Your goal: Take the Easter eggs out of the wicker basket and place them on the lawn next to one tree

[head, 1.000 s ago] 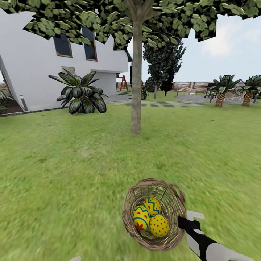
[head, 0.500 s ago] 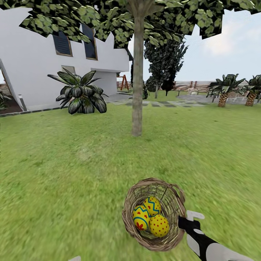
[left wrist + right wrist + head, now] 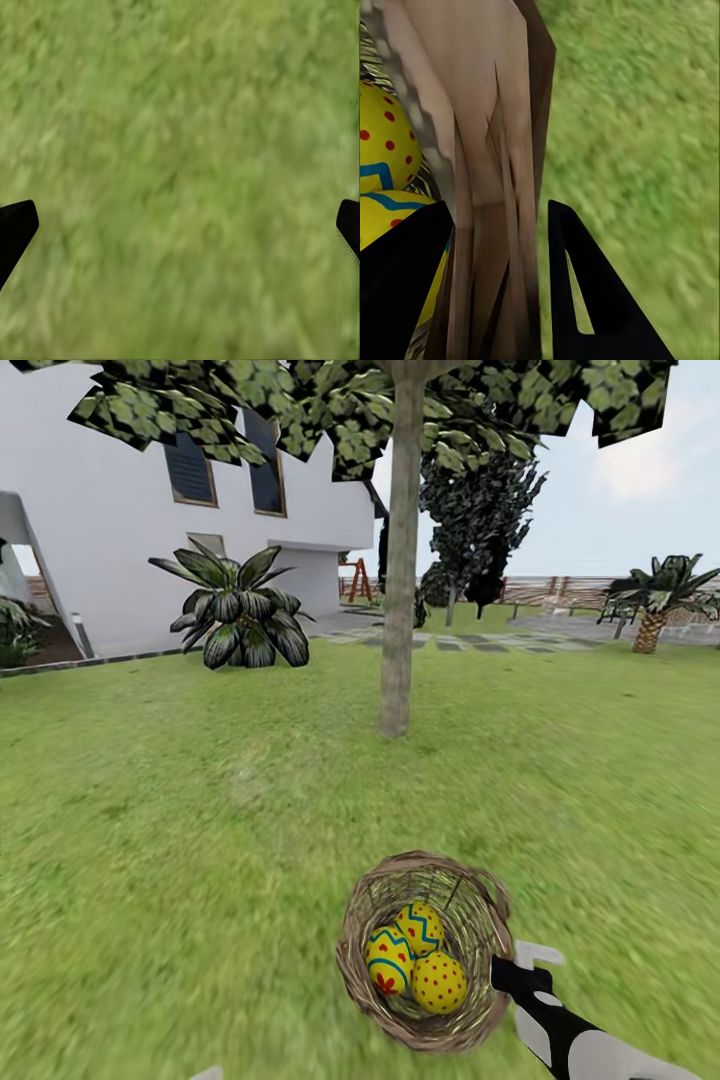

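We held the wicker basket (image 3: 425, 950) rim clamped in our right end effector (image 3: 510, 972), Easter eggs (image 3: 417, 960) inside, the tree (image 3: 398, 610) standing at twelve o'clock.

You are facing a white house (image 3: 120, 560) with dark upper windows (image 3: 190, 468). A broad-leafed bush (image 3: 240, 622) stands before its wall. A paved path (image 3: 470, 643), a wooden fence (image 3: 560, 590) and a short palm (image 3: 655, 600) lie beyond under pale daylight sky (image 3: 620, 510).
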{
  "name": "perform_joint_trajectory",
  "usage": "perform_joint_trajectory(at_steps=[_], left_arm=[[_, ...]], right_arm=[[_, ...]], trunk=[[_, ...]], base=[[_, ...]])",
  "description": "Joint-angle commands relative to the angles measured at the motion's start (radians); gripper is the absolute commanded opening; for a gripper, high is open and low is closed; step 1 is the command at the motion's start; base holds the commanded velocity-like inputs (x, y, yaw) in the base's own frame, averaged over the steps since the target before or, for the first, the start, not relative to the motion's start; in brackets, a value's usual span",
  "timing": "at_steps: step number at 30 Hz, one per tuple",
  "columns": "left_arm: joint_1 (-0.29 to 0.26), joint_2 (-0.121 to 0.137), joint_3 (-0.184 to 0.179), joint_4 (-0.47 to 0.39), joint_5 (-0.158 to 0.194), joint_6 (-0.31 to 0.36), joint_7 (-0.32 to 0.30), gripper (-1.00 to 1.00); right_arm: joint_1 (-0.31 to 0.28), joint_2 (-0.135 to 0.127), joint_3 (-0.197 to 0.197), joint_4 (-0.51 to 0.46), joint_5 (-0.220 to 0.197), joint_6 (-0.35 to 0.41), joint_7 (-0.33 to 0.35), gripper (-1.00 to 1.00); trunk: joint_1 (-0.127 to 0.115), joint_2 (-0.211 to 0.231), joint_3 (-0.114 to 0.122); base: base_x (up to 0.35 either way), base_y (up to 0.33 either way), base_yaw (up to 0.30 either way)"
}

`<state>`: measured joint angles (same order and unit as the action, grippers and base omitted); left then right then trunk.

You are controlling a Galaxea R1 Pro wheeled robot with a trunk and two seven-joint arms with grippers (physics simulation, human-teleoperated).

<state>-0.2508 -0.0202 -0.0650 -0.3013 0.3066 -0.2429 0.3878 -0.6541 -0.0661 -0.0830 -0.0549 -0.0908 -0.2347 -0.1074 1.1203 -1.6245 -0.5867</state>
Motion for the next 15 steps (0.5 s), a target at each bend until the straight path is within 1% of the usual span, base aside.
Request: perform_joint_trajectory(at_steps=[1,10,15], left_arm=[[-0.001,0.000,-0.007,0.001,0.008,-0.004,0.005,1.00],[-0.001,0.000,-0.007,0.001,0.008,-0.005,0.005,1.00],[-0.001,0.000,-0.007,0.001,0.008,-0.006,0.005,1.00]], right_arm=[[-0.001,0.000,-0.014,0.000,-0.003,-0.005,0.003,-1.00],[-0.001,0.000,-0.014,0.000,-0.003,-0.005,0.003,-1.00],[-0.001,0.000,-0.014,0.000,-0.003,-0.005,0.003,-1.00]], trunk=[[0.000,0.000,-0.002],[0.000,0.000,-0.014],[0.000,0.000,-0.015]], base=[[0.334,0.000,0.104],[0.334,0.000,0.102],[0.334,0.000,0.015]])
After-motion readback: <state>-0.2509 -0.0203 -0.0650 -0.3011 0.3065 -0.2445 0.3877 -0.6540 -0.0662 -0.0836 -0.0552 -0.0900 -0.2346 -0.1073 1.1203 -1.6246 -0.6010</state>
